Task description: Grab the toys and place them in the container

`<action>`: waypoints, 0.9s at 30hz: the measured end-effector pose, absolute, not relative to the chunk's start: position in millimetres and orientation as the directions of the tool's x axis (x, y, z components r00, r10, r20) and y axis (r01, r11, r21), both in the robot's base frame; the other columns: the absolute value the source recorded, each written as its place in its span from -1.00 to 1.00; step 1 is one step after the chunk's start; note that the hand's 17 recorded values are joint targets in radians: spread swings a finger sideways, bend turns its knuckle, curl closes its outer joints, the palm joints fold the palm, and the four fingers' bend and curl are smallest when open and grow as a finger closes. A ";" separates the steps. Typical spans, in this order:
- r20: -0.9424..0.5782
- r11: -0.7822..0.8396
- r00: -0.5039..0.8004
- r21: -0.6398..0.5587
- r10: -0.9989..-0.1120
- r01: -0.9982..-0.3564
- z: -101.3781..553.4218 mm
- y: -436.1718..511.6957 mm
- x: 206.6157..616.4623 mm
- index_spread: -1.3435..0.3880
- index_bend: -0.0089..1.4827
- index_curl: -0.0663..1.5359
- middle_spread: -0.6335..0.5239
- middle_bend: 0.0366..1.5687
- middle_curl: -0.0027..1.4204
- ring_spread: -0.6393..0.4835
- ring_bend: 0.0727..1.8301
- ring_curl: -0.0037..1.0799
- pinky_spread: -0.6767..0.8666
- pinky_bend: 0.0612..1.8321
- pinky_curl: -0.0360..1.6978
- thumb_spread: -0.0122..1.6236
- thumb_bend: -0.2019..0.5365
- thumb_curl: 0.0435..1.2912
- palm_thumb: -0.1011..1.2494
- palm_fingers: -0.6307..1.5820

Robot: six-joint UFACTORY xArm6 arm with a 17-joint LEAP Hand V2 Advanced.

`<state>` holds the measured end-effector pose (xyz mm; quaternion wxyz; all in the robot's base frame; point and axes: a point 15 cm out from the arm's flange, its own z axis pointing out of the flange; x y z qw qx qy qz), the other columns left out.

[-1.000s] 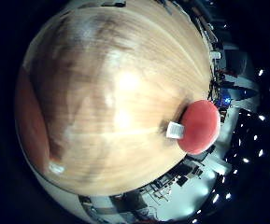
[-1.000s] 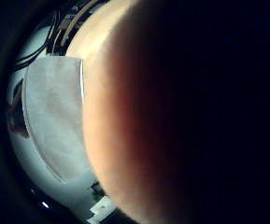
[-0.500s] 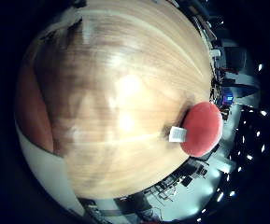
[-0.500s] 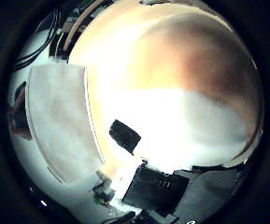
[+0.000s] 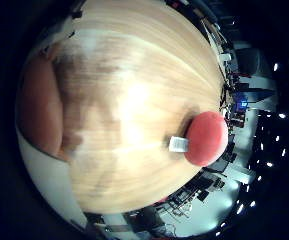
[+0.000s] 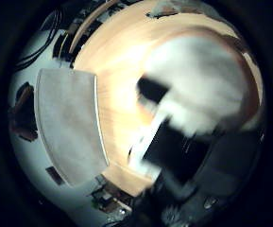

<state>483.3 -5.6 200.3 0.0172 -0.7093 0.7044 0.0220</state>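
A red round toy [image 5: 206, 138] with a white tag [image 5: 178, 144] lay on the wooden table [image 5: 134, 75]. The hand [image 6: 192, 118] was blurred over the table; I cannot tell its grip.

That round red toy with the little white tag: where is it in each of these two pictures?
Little finger side palm view: the red toy lies on the wooden table near its edge, its white tag towards the table's middle.
Thumb side palm view: not in it; a blurred part of the hand fills much of this view.
Shared landmark: the wooden table.
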 end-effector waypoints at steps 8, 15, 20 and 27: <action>-0.055 -0.016 0.019 -0.041 -0.998 -0.999 248.2 -3.3 471.4 -0.10 -0.44 -0.27 -0.65 0.03 -0.12 -0.49 0.28 -0.09 -0.88 0.08 -0.44 0.18 -0.47 -0.46 0.69 0.67; -0.076 -0.016 0.023 -0.097 -0.997 -0.995 295.2 3.9 457.1 -0.10 -0.45 -0.22 -0.65 0.05 -0.12 -0.48 0.30 -0.09 -0.87 0.09 -0.44 0.18 -0.50 -0.46 0.70 0.66; -0.084 -0.022 0.034 -0.146 -0.996 -0.989 326.7 9.6 447.7 -0.11 -0.47 -0.19 -0.64 0.06 -0.12 -0.48 0.31 -0.10 -0.87 0.09 -0.44 0.17 -0.50 -0.46 0.71 0.66; -0.085 -0.058 0.076 -0.195 -0.993 -0.979 357.8 27.3 433.3 -0.11 -0.50 -0.15 -0.64 0.07 -0.13 -0.48 0.31 -0.10 -0.88 0.09 -0.43 0.17 -0.50 -0.47 0.71 0.66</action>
